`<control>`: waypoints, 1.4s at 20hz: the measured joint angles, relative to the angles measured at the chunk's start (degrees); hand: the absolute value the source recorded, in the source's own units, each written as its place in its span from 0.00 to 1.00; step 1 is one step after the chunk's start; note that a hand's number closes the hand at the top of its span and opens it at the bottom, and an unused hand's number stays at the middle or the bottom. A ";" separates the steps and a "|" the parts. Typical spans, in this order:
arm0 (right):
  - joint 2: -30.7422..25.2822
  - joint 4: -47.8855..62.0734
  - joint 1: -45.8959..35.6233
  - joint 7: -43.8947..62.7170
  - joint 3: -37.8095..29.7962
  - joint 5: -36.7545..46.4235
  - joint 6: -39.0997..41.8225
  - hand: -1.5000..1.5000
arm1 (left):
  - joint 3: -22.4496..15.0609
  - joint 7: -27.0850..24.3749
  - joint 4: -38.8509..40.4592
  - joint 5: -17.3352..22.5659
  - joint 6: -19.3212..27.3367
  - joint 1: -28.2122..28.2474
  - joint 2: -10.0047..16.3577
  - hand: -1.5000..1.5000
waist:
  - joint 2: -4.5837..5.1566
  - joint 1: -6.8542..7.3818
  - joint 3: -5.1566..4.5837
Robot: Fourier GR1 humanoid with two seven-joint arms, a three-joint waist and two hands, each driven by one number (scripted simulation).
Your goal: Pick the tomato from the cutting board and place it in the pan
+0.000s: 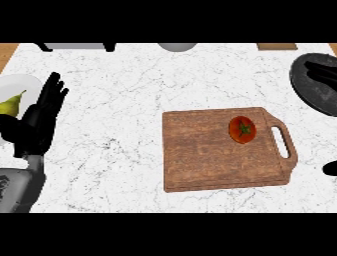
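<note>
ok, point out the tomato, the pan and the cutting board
tomato [242, 129]: head view, middle of its red top.
pan [309, 95]: head view, bare inside near its left rim.
cutting board [200, 152]: head view, bare wood left of the tomato.

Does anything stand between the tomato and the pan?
Nothing visible does. The tomato lies on the cutting board; only the board's handle and counter separate it from the pan at the upper right.

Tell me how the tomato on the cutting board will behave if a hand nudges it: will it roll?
Probably yes: the tomato looks round and lies free on the flat cutting board, which shows no rim to stop it. Its skin looks smooth, so it may slip in a grasp. Being a tomato, it is likely soft and could bruise.
</note>
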 measured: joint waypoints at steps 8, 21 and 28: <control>6.42 -6.03 0.90 8.13 4.76 6.01 2.73 0.00 | 1.16 1.56 -0.90 -1.73 -0.71 -0.22 -1.63 0.50 | -0.06 -0.10 0.01; 14.36 3.11 -1.02 9.59 5.71 18.92 3.80 0.00 | 3.35 2.58 -3.22 -4.28 -2.74 1.30 -3.83 0.50 | 0.00 0.14 0.04; 17.30 9.17 -3.15 6.33 6.81 23.36 6.29 0.00 | 4.76 2.42 -2.63 -5.59 -4.03 1.15 -4.75 0.50 | 0.01 0.12 0.04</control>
